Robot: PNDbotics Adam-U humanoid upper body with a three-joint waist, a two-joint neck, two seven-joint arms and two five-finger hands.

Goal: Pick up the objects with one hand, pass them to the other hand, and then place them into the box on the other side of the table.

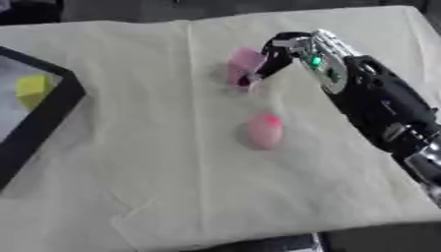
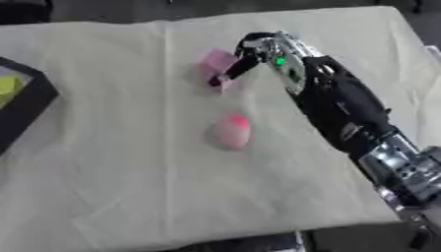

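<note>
While the right hand works at the far middle of the counter, this is how things stand:

Right hand: the right hand (image 1: 277,51) reaches in from the right edge, fingers curled down at the side of the pink block (image 1: 244,64), not grasping it; whether it has left the cloth I cannot tell.

Pink block: far centre of the counter, tilted, with the fingers on its right side, most likely because that face is the one open to an arm coming from that edge.

Pink egg-shaped object: the pink egg-shaped object (image 1: 265,130) lies alone near the counter's middle, apart from the block and untouched.

Box: the black-rimmed box (image 1: 53,106) sits at the left edge, a yellow object (image 1: 33,90) already inside; it is the goal, so the block would need passing leftward.

Left hand: not visible.

Surface: the counter (image 1: 172,187) wears a pale, creased cloth.

Room: dark floor beyond the edges.
</note>
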